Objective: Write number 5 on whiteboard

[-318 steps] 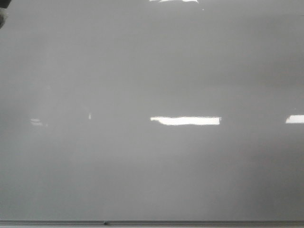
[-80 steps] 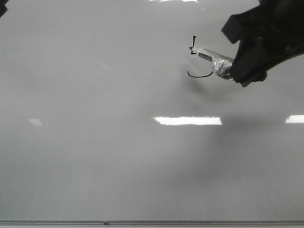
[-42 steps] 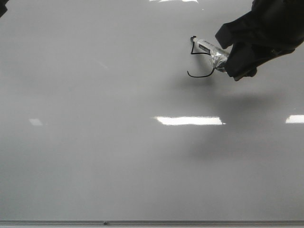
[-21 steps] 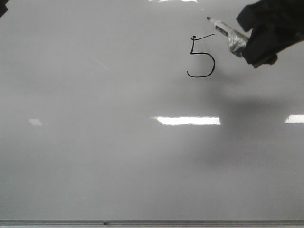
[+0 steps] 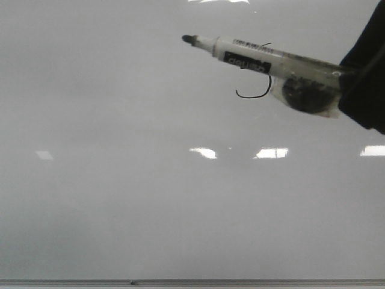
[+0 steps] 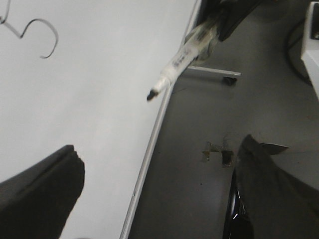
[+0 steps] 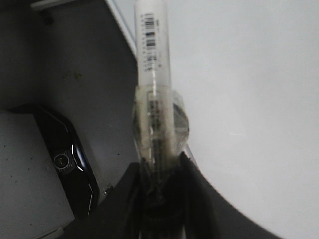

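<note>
Right hand gripping leftward-pointing marker

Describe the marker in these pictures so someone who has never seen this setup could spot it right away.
Start at the whiteboard that fills the front view and look to its upper right. The marker juts leftward there from the right tool, crossing the number 5. Its white barrel and black tip set it apart from the thin drawn line behind.

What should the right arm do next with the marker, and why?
Probably pull the right tool farther back and hold the marker clear. The 5 looks finished on the whiteboard: its belly shows below the marker in the front view. In the left wrist view the tip hangs off the board, so nothing more needs drawing.
</note>
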